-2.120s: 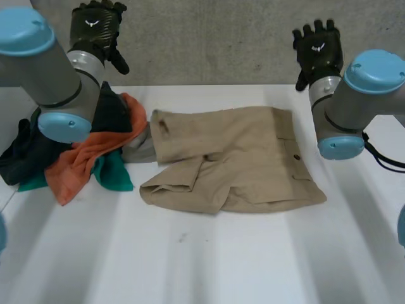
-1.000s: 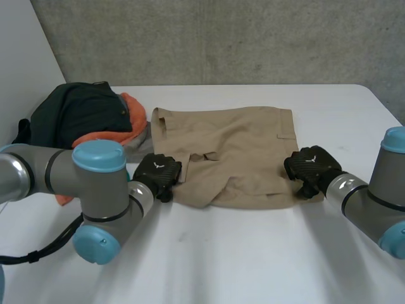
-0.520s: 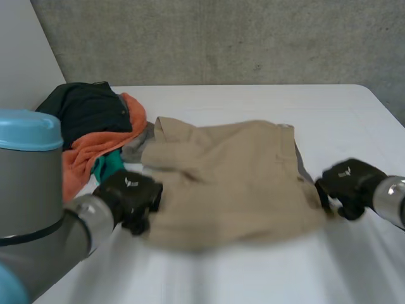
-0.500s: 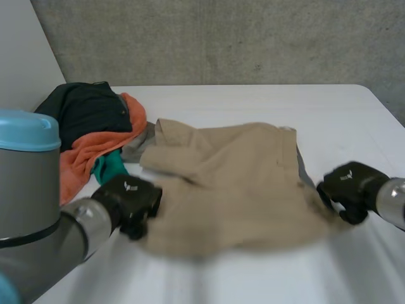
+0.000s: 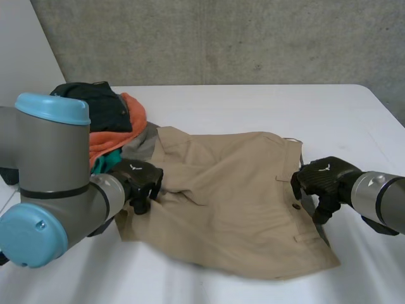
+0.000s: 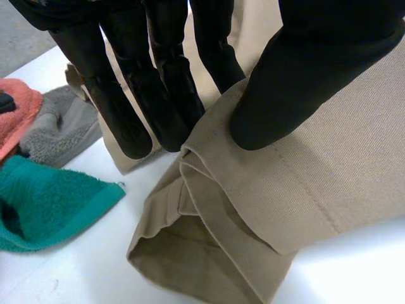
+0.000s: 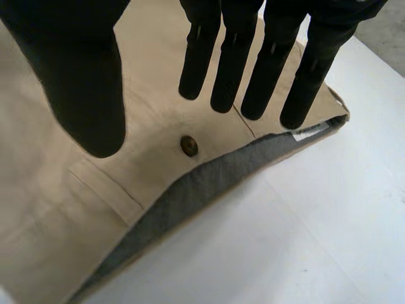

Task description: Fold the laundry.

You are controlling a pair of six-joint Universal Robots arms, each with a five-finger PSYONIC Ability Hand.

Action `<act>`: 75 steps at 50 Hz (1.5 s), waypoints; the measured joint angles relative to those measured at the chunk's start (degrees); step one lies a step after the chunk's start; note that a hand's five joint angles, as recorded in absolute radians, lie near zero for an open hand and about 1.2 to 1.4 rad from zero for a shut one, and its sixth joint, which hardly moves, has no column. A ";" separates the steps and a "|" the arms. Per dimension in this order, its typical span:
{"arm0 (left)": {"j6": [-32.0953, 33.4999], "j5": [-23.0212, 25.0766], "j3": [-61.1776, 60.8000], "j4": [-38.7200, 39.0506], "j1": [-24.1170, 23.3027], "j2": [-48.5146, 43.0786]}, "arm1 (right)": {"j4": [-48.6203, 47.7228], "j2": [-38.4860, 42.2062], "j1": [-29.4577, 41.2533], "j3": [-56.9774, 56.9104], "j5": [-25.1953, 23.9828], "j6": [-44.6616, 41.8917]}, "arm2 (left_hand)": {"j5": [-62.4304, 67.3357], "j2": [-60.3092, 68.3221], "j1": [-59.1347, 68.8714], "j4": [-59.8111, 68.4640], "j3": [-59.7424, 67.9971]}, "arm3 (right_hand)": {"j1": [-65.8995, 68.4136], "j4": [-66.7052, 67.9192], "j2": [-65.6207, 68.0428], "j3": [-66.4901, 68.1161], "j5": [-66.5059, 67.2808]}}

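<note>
head view looks down from behind; 2 wrist views near shorts.

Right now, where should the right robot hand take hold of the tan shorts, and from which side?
Grip the waistband edge of the tan shorts beside the button. The edge looks raised there, showing grey lining. So the right robot hand, hovering open above it, could probably slide its fingers under from the bare table side, with the thumb on top.
</note>
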 measured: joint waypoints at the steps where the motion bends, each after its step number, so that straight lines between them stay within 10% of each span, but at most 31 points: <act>1: -0.24 -0.16 0.37 0.25 0.01 -0.21 | 0.32 -0.83 0.08 0.46 0.00 0.47 | 0.00 0.00 0.00 0.00 0.00 | -1.29 -1.53 -1.24 -1.56 -1.44; 17: 0.60 -5.08 9.87 3.94 0.09 -8.21 | -1.54 -10.14 2.34 15.50 -1.35 -5.93 | 0.00 0.00 0.00 0.00 0.00 | -10.05 -10.39 -10.57 -10.16 -10.82; 24: -0.34 -4.57 10.23 1.19 0.14 -7.26 | -12.81 -6.35 3.25 17.95 -0.43 -1.91 | 0.00 0.00 0.00 0.00 0.00 | 26.42 26.47 26.86 26.14 26.96; 38: -1.68 -0.62 -7.73 0.95 2.68 11.71 | -17.98 -5.59 5.08 17.08 0.48 2.46 | -36.63 -36.87 -35.01 -37.57 -36.32 | 27.05 30.14 28.93 29.26 29.82; 45: -0.24 2.22 -23.52 7.47 4.29 24.24 | -14.47 -8.19 4.82 16.45 0.32 2.26 | -31.96 -32.92 -29.79 -33.06 -32.65 | 3.40 3.79 3.22 3.54 3.92; 56: 2.76 5.65 -37.17 9.82 3.34 34.65 | -4.75 -14.16 2.20 18.97 -0.97 -6.05 | -18.22 -18.65 -16.16 -18.96 -18.36 | -2.14 -2.54 -2.58 -2.93 -3.27; 75: 4.48 6.03 -40.24 13.68 4.03 22.99 | -16.40 -11.05 0.64 27.22 -5.58 -12.82 | -38.44 -38.43 -35.96 -39.35 -37.66 | -4.55 -4.67 -4.93 -5.11 -5.38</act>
